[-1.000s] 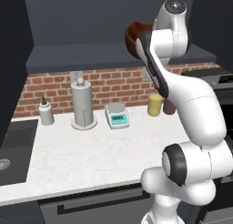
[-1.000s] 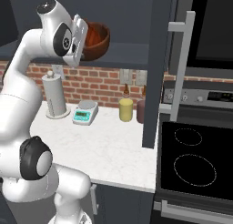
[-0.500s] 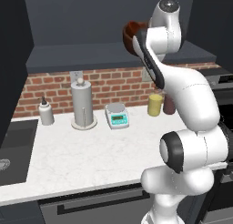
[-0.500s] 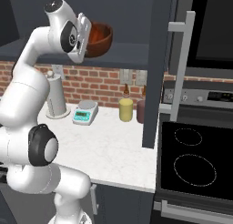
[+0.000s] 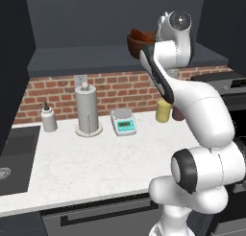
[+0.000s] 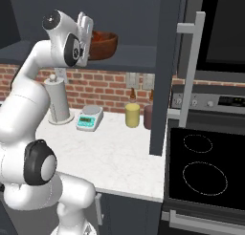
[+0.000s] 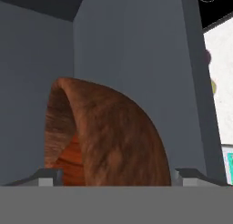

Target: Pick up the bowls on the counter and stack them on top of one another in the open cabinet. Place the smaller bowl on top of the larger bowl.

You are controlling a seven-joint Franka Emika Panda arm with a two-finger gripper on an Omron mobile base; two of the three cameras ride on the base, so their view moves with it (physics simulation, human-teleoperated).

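Gripper [image 7: 116,180] raised high inside the open cabinet [image 6: 139,19], open wide around the larger bowl [image 6: 102,44], bowl resting on the cabinet's shelf [image 5: 91,55], well above the white surface [image 5: 96,158].

We see the deep brown wooden bowl [image 6: 103,44] up in the slate-grey open wall cabinet [image 6: 134,64], above our white marble worktop [image 5: 91,160], paper-towel holder [image 5: 87,110] and scale [image 5: 123,122] along its back edge, black stovetop [image 6: 203,167] right.

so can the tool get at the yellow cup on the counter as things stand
Probably not right away: the tool is up at the open cabinet with a wooden bowl, though nothing blocks the yellow cup.
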